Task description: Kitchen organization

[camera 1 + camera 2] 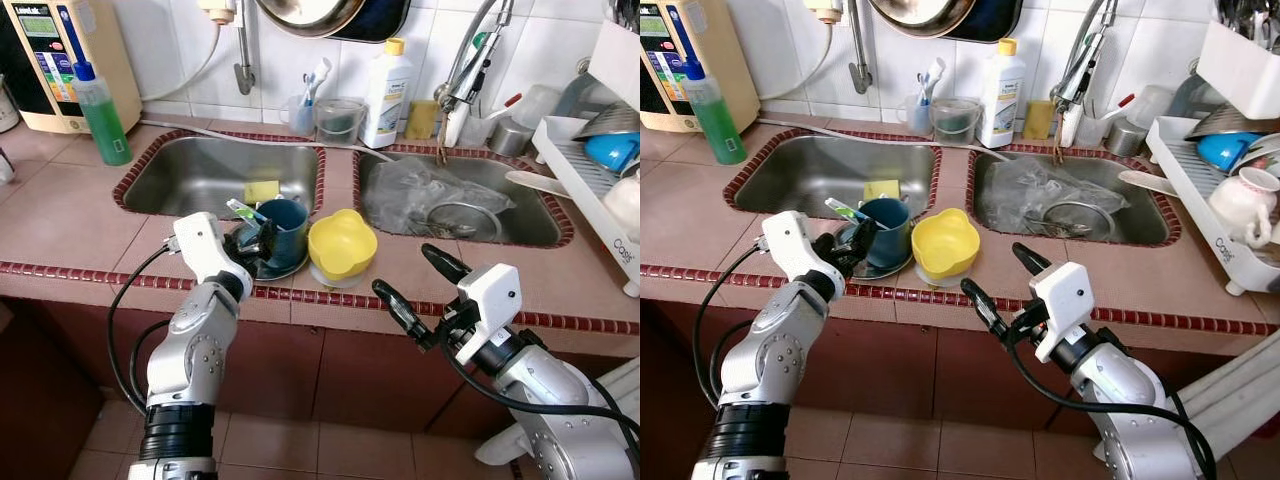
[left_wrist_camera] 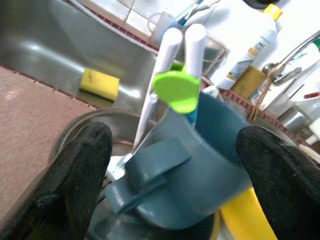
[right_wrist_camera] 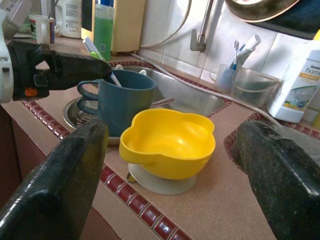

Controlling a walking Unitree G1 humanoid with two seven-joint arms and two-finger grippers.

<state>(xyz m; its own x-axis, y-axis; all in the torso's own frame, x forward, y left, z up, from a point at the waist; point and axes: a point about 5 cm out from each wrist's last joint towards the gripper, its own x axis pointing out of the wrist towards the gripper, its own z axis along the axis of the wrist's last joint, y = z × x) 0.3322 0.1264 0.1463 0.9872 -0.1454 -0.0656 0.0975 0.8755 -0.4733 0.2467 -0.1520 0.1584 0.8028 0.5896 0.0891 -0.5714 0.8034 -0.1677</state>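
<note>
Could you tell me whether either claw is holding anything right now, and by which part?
Nothing is held. The left claw is open around the blue mug, its fingers either side of the handle; the right claw hangs open facing the yellow bowl.

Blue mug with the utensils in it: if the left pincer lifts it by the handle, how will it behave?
The blue mug is probably rigid plastic or ceramic, so it shouldn't flex. The tall utensils standing loose inside may rattle or tip out if it tilts. It sits on a metal plate, which could slide or clink. The left pincer is open around the handle.
</note>
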